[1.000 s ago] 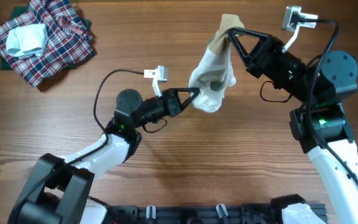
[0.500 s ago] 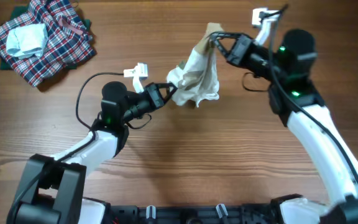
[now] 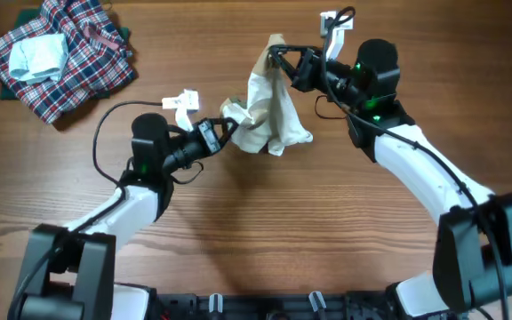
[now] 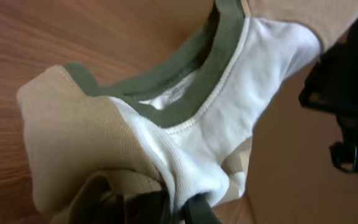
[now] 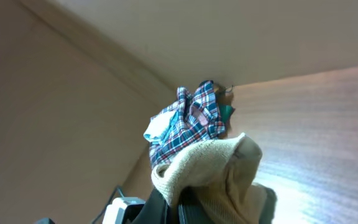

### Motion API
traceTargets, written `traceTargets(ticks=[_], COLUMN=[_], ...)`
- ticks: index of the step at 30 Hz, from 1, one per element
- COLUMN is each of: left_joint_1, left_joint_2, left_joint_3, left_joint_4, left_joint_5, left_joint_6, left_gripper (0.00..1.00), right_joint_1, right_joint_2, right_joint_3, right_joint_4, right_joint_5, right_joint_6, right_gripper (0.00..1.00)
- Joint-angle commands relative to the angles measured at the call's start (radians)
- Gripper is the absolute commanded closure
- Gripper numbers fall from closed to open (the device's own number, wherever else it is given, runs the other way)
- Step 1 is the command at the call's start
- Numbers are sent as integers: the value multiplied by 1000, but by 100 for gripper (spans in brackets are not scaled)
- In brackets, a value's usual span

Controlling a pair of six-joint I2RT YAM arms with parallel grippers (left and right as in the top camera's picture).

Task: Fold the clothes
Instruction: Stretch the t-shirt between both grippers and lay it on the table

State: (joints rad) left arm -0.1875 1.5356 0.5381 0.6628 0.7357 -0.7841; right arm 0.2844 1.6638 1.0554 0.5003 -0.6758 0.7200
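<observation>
The small soft white-and-tan garment with a green neckband hangs bunched over the wooden table, just 12 o'clock of centre. The left gripper is clamped on its 9 o'clock edge, the right gripper on its 12 o'clock tip.

The clothes seem soft matt knit cloth, the table smooth, faintly glossy wood.
</observation>
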Motion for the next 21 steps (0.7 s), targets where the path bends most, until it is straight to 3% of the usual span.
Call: traceTargets(ticks=[1, 6, 10, 13, 21], left_joint_1=[6, 0, -80, -160, -327], left_joint_2=[-98, -299, -510, -595, -640], left_joint_3=[7, 13, 136, 267, 452], left_joint_4=[-15, -225, -695, -951, -1158], left_joint_5=[75, 17, -313, -544, -600], left_joint_6=[108, 263, 501, 576, 598], left_gripper=[96, 96, 96, 96, 96], right_joint_1=[-2, -2, -2, -2, -2], right_joint_2=[-107, -282, -412, -476, -618], right_joint_3=[18, 27, 27, 27, 27], right_joint_4=[-71, -424, -597, -663, -755], right_joint_5=[43, 407, 602, 639, 654], right_joint_6=[-175, -399, -459, -462, -484], right_gripper=[96, 96, 96, 96, 96])
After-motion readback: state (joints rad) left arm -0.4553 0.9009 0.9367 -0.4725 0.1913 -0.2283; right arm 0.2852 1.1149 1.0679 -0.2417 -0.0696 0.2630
